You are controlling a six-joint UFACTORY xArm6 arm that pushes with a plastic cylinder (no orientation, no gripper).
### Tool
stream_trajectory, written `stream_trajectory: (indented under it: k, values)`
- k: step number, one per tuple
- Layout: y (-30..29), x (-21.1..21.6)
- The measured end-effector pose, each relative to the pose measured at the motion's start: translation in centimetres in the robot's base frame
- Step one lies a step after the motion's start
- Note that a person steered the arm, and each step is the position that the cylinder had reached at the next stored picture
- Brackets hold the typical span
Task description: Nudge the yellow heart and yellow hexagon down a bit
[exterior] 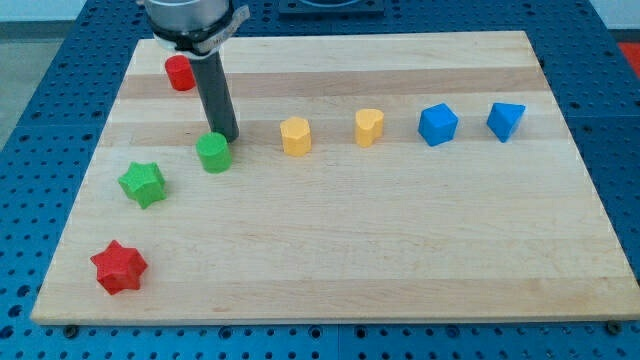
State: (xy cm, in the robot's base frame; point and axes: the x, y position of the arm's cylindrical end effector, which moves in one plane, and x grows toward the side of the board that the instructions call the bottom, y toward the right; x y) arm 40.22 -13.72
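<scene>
The yellow hexagon [295, 136] and the yellow heart [369, 127] stand side by side in the middle of the wooden board [400, 250], the heart to the right. My tip [228, 137] rests on the board just above and right of the green round block [214, 153], about a block's width left of the yellow hexagon. It touches neither yellow block.
A green star [144, 184] lies at the left, a red star [119, 266] at the bottom left, a red cylinder [180, 73] at the top left. A blue cube-like block [438, 125] and a blue wedge-like block [506, 120] stand right of the heart.
</scene>
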Motion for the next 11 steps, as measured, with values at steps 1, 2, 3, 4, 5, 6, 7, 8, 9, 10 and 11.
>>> stream_trajectory:
  k: [1,2,3,4,5,6,7,8,9,10,11]
  values:
    - [0.0,0.3]
    - [-1.6,0.2]
    - [-3.1,0.2]
    - [-5.5,0.2]
    - [-7.0,0.2]
    - [-6.9,0.2]
    - [-1.3,2.9]
    - [5.9,6.2]
    - [9.3,8.2]
    - [10.9,6.7]
    - [10.7,4.0]
